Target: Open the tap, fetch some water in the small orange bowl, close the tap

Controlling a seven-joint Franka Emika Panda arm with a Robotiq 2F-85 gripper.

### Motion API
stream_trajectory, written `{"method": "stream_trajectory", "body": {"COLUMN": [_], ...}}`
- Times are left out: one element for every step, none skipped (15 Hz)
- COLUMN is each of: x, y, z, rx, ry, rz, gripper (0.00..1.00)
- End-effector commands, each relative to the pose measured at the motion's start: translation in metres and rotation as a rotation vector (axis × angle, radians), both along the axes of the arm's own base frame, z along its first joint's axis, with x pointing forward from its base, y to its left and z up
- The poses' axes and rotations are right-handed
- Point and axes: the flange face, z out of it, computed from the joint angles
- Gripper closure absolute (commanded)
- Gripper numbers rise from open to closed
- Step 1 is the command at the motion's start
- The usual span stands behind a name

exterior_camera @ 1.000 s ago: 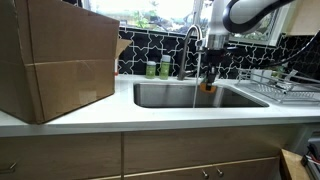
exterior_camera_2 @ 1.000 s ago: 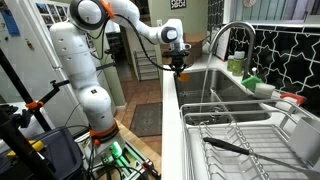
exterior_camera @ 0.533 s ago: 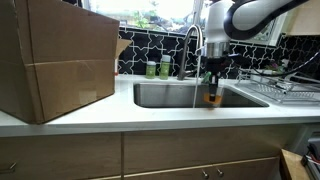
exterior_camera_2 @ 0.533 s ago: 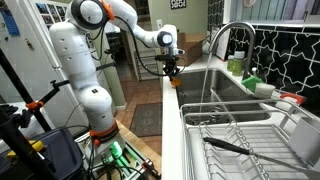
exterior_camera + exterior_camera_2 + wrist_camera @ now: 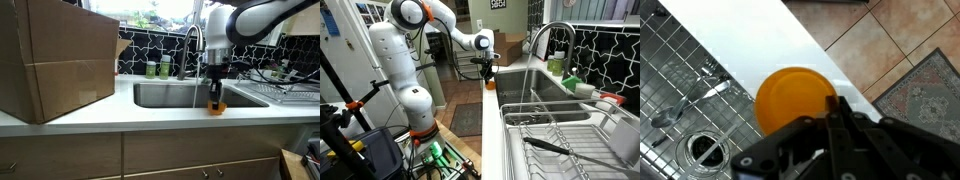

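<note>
My gripper is shut on the rim of the small orange bowl and holds it just over the white counter strip at the front edge of the steel sink. In an exterior view the gripper holds the bowl at the counter's front edge. In the wrist view the bowl sits in front of the closed fingers, over the counter. The tall steel tap stands behind the sink, and a thin stream of water runs from it. The tap also shows in an exterior view.
A big cardboard box fills the counter beside the sink. Green bottles stand by the tap. A dish rack sits on the other side, also in an exterior view. Tiled floor and a rug lie below the counter edge.
My gripper has carried the orange bowl from beside the tap's stream out toward the front of the sink and lower, to the counter edge. Water keeps running.
</note>
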Motion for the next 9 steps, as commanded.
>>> {"method": "stream_trajectory", "body": {"x": [-0.010, -0.011, -0.011, -0.010, -0.009, -0.009, -0.008, -0.008, -0.007], "y": [0.005, 0.005, 0.005, 0.005, 0.005, 0.005, 0.005, 0.005, 0.005], "z": [-0.006, -0.007, -0.008, -0.009, -0.008, -0.007, -0.005, -0.001, 0.003], "rx": [0.015, 0.015, 0.013, 0.012, 0.011, 0.012, 0.012, 0.007, 0.003], "ry": [-0.009, -0.007, -0.005, -0.005, 0.001, -0.005, -0.015, -0.029, -0.045], "rz": [-0.068, -0.078, -0.085, -0.091, -0.098, -0.094, -0.097, -0.097, -0.101], "gripper": [0.99, 0.99, 0.99, 0.99, 0.71, 0.70, 0.65, 0.57, 0.50]}}
